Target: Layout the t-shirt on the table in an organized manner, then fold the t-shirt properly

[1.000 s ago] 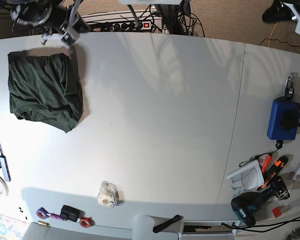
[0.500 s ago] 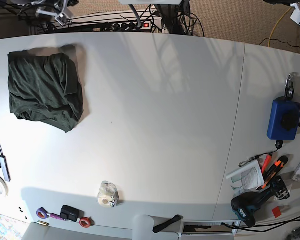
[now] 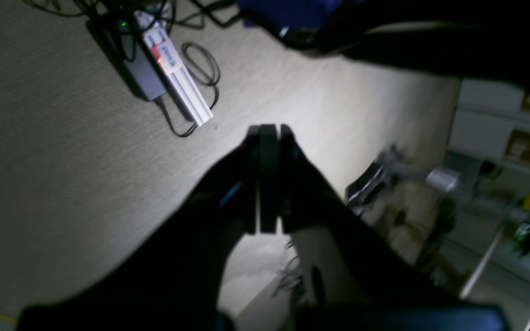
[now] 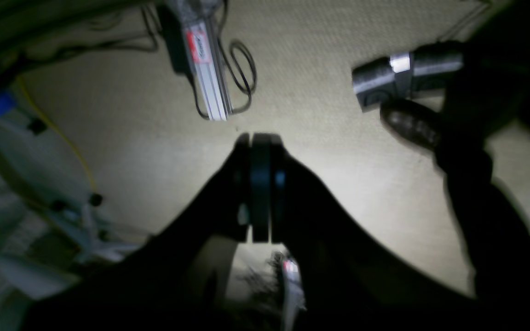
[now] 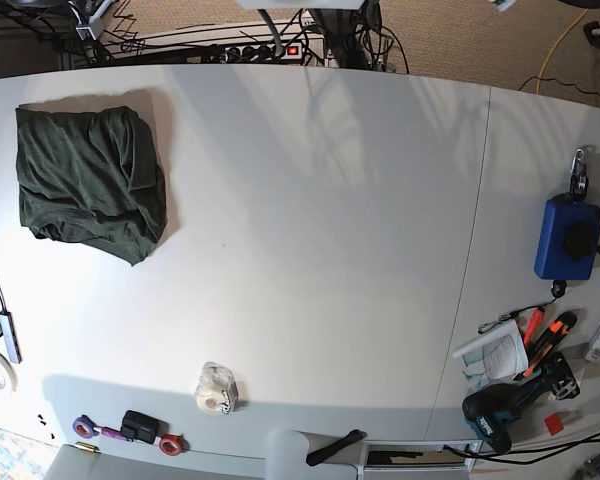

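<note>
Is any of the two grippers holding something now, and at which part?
Nothing is held. The left gripper and the right gripper are both shut on nothing, over the carpet. The dark green knit t-shirt lies folded on the white table.

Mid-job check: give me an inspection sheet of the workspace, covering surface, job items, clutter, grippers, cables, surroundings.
Surface: white table, one seam on the right.
Job's things: t-shirt folded into a loose bundle at the table's far left corner, untouched.
Clutter: blue pouch, drill and hand tools on the right; tape rolls at the near edge.
Grippers: left gripper and right gripper shut, empty, over the carpet.
Cables: power strip and cords behind the table.
Surroundings: beige carpet.
</note>
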Controlling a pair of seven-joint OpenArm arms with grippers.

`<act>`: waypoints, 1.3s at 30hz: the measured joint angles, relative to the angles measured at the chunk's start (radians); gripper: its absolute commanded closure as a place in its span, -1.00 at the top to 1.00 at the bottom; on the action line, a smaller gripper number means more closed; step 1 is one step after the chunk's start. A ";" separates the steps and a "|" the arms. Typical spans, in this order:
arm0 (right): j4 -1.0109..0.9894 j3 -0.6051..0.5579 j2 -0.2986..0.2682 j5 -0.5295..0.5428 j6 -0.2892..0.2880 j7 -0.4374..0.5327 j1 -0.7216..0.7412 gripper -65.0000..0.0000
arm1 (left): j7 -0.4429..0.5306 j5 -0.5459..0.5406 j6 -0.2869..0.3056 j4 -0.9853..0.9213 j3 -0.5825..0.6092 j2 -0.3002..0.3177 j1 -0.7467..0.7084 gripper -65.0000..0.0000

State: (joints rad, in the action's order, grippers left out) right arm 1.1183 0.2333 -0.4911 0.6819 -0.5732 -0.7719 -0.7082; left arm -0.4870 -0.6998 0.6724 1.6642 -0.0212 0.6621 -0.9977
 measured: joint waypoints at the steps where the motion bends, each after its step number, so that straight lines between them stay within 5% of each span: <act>1: -0.039 -0.012 0.000 -0.005 0.000 0.008 0.018 -1.00 | 0.011 0.031 -0.047 -0.024 0.038 -0.006 0.031 -1.00; 7: -0.209 -0.137 0.007 0.000 0.000 0.116 0.112 -1.00 | 0.043 0.151 -0.243 -0.193 0.191 -0.083 0.240 -1.00; 16: -0.333 -0.204 0.187 0.000 0.000 0.203 0.232 -1.00 | 0.160 0.290 -0.353 -0.506 0.325 -0.200 0.464 -1.00; 24: -0.340 -0.203 0.241 -0.003 0.004 0.204 0.314 -1.00 | 0.166 0.300 -0.369 -0.618 0.328 -0.287 0.528 -1.00; 28: -0.340 -0.203 0.242 -0.108 0.210 0.228 0.370 -1.00 | 0.212 0.299 -0.375 -0.617 0.328 -0.300 0.536 -1.00; 32: -0.340 -0.203 0.247 -0.270 0.399 0.249 0.397 -1.00 | 0.212 0.339 -0.567 -0.618 0.328 -0.335 0.536 -1.00; 35: -0.341 -0.203 0.257 -0.292 0.438 0.254 0.397 -1.00 | 0.219 0.404 -0.690 -0.630 0.328 -0.356 0.542 -1.00; 39: -0.341 -0.203 0.277 -0.291 0.435 0.261 0.398 -1.00 | 0.263 0.419 -0.707 -0.642 0.327 -0.382 0.542 -1.00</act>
State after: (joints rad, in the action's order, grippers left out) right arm 0.7776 0.0307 -0.2138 0.3908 -0.1383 -0.5110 -0.3103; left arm -0.2241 -0.2806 -0.0345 1.0225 0.3058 0.2802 -0.4553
